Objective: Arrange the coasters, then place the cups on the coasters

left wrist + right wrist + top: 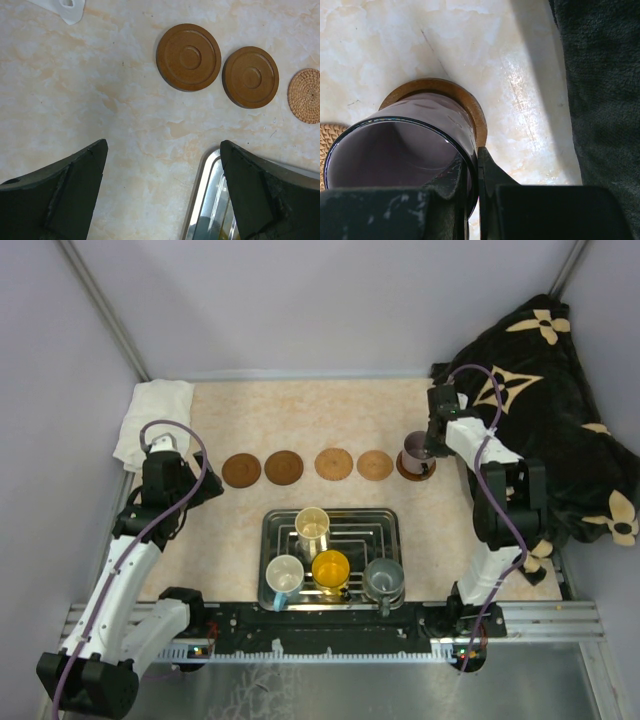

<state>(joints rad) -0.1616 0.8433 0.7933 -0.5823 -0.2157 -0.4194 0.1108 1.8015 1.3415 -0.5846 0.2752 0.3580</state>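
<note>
Near edge, centre: steel tray (268, 525) sits on the worktop (250, 410). Four cups stand in it, upright and mouths up: pale blue cup (284, 575), yellow cup (331, 568) and grey cup (383, 578) in a near row, cream cup (312, 527) alone behind them.

Left of the tray, toward the left edge: left pincer (163, 148) hangs over bare worktop, spread wide, nothing between its fingers.

Beyond the tray: five coasters in a row running left to right.
- Two dark wooden ones at the left end (188, 57) (250, 77), close together but apart.
- Two lighter woven ones next (333, 463) (375, 464).
- Fifth coaster (470, 107), dark, at the right end, carries the purple cup (395, 150), upright.

Right pincer (472, 172) is pressed together on that cup's rim, one finger inside the wall and one outside.

Worktop is mottled cream and tan. White cloth (152, 420) lies at the far left corner. Black blanket (545, 390) with cream flower shapes is heaped along the right edge. Pale walls (300, 300) enclose the far side.

Count: five cups, four in the tray, one on a coaster; five coasters, four bare.
</note>
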